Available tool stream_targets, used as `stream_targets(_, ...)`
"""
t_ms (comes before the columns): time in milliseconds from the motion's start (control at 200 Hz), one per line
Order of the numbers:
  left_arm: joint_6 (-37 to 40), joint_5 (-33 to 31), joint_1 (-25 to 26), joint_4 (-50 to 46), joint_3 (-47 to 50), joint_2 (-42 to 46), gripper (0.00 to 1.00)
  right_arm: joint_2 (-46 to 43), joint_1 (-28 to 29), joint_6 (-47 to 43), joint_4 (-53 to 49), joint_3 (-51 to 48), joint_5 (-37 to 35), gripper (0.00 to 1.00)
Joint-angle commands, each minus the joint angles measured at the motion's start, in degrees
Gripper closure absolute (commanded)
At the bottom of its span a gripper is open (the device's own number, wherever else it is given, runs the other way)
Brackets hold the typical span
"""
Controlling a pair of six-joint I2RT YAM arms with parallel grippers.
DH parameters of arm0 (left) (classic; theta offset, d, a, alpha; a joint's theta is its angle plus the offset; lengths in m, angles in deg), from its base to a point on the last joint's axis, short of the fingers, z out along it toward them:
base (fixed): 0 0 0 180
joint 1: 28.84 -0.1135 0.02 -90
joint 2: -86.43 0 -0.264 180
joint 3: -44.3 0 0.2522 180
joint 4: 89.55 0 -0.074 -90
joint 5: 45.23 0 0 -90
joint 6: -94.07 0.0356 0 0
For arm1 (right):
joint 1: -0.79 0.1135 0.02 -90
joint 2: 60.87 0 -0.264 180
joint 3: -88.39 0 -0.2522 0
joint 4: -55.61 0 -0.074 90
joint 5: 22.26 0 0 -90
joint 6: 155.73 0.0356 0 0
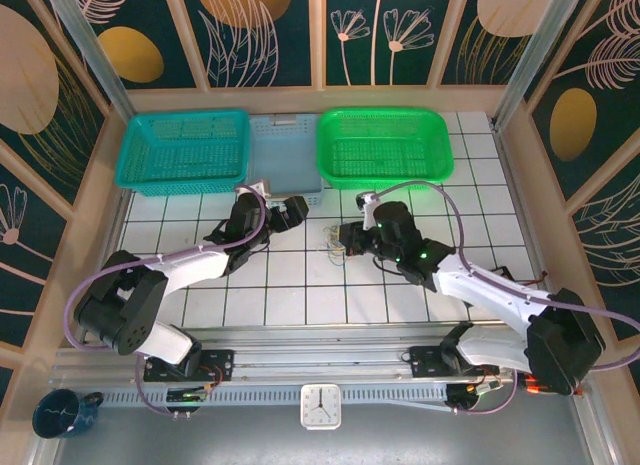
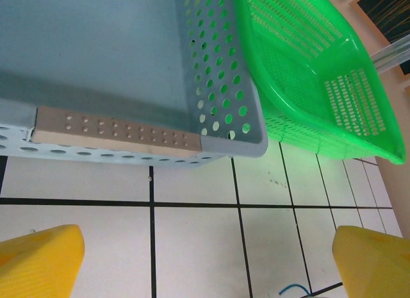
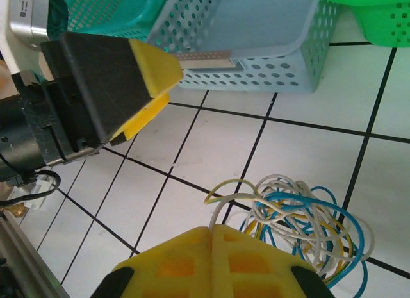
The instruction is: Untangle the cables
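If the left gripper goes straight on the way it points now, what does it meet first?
The left gripper would probably meet the near wall of the pale blue basket first; only bare tiled table lies between. The green basket sits off to the right. Exact depth is unclear.

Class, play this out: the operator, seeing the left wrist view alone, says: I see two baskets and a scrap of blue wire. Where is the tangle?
Observer: The cables lie in one bunch on the tiles, near the grey-blue basket.
Operator: Is the right arm holding them?
Observer: The right gripper is shut on a whitish strand.
Operator: What else am I missing?
Observer: A teal basket stands left of the grey-blue one.
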Motion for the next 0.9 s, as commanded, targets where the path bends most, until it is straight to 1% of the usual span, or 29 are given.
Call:
stream_targets(0,0.7,1.4,0.2,1.7,0.6,0.4,0.01,-0.7,-2.5,1.9,7.6,-4.3,6.2,1.0)
stream_targets(130,1.0,1.4,0.2,1.6,0.6,0.3,0.01,0.5,-5.3,4.5,16.2,-7.9,12.5,1.0)
stream_targets(285,1.3,1.6,0.2,0.9,0.1,0.0,0.01,3.8,-5.7,4.4,16.8,-9.4,13.5,1.0)
stream_targets(390,1.8,2.4,0.2,0.9,-0.1,0.2,0.01,4.2,-5.7,4.3,15.5,-11.2,12.8,0.87)
stream_targets(465,3.1,5.0,0.2,1.7,-0.6,0.0,0.01,2.6,-5.6,4.6,14.5,-13.0,11.4,0.78)
stream_targets(560,3.0,8.3,0.2,1.5,-1.6,-0.5,0.01,-0.7,-5.7,4.9,12.6,-14.4,9.1,0.68)
stream_targets(636,3.1,11.5,0.2,0.0,-3.0,-1.3,0.02,-3.7,-5.9,4.7,10.5,-15.0,7.2,0.63)
stream_targets(721,3.1,13.7,0.2,-1.8,-4.1,-2.3,0.02,-6.7,-6.6,4.4,8.0,-15.0,5.1,0.62)
stream_targets(806,3.0,13.5,0.2,-2.8,-4.1,-2.4,0.01,-8.7,-7.7,3.2,4.7,-13.6,2.7,0.58)
stream_targets(896,2.8,12.2,0.2,-3.1,-3.8,-2.0,0.01,-8.2,-8.4,-0.2,-0.7,-9.1,0.0,0.55)
